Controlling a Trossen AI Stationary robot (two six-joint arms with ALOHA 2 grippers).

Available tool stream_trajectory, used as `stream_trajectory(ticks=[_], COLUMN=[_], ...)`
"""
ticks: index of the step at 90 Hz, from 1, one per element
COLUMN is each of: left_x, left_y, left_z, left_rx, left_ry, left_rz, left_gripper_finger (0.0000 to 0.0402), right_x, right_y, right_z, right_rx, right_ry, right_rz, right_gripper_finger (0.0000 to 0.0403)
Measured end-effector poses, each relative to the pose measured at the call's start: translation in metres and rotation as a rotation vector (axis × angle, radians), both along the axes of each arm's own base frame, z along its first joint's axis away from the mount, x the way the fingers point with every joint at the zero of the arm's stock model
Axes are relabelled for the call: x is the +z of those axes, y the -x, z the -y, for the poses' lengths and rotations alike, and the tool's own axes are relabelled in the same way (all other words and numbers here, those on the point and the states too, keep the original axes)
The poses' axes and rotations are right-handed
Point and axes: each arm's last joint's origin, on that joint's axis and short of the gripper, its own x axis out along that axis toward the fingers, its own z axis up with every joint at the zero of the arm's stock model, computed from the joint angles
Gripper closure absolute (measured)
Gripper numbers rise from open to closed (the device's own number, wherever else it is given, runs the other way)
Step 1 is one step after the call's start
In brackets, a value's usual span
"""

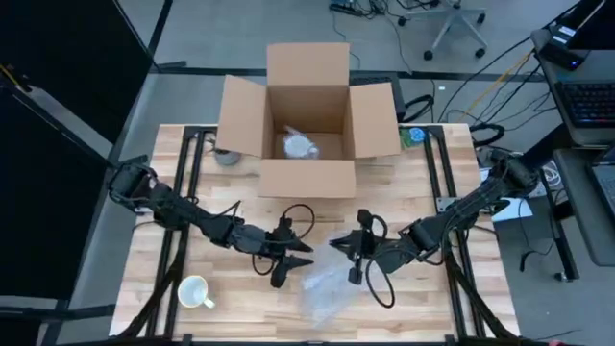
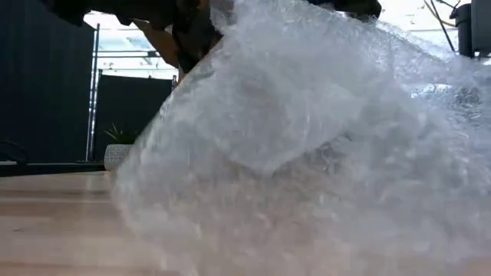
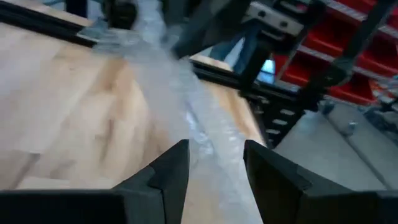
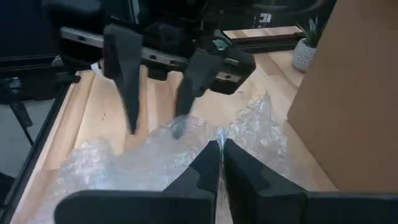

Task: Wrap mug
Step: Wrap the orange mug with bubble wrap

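Observation:
A sheet of clear bubble wrap (image 1: 327,288) lies on the wooden table near its front edge and fills most of the low view (image 2: 322,153). My right gripper (image 4: 219,149) is shut on a raised part of it. My left gripper (image 3: 214,168) is open and faces the right one just left of the wrap (image 1: 291,264). A raised strip of wrap (image 3: 186,106) runs between its fingers. A white mug (image 1: 195,291) stands upright at the near left, apart from both grippers. My left gripper's fingers (image 4: 180,93) point down over the wrap's left part, on either side of the raised strip; I cannot tell whether they touch it. My right gripper pinches a thin raised edge of the wrap (image 4: 219,138) between its two fingers. The fingers come in slanting from the table's right. That edge is lifted, while the rest of the sheet (image 4: 118,162) lies on the table.
An open cardboard box (image 1: 307,144) stands at the table's far middle with a wrapped item (image 1: 299,145) inside. A small grey object (image 1: 227,156) sits left of the box and a green-blue one (image 1: 414,136) right of it. Black cables (image 1: 298,216) loop between the arms.

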Motion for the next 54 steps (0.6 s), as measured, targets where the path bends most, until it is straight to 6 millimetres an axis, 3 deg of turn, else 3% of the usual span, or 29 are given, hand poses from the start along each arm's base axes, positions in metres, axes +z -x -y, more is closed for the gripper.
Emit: stream_trajectory(ticks=[11, 37, 46, 54], left_x=[-0.006, -0.023, -0.022, -0.023], left_y=[-0.004, -0.011, -0.012, -0.012], left_z=[-0.008, -0.002, -0.001, -0.003], left_rx=[0.042, -0.022, -0.030, -0.032], left_ry=[0.001, 0.031, 0.034, 0.012], left_rz=[-0.027, -0.043, -0.018, -0.022], left_gripper_finger=[0.0259, 0.0265, 0.0304, 0.0371], right_x=[0.000, 0.001, 0.001, 0.001], right_y=[0.000, -0.001, -0.001, -0.001], right_z=[0.000, 0.002, 0.002, 0.002], right_rx=[0.001, -0.007, -0.006, -0.008], right_ry=[0.001, -0.001, -0.002, -0.010], right_rz=[0.001, 0.006, 0.007, 0.006], right_gripper_finger=[0.0403, 0.0403, 0.0403, 0.0403])
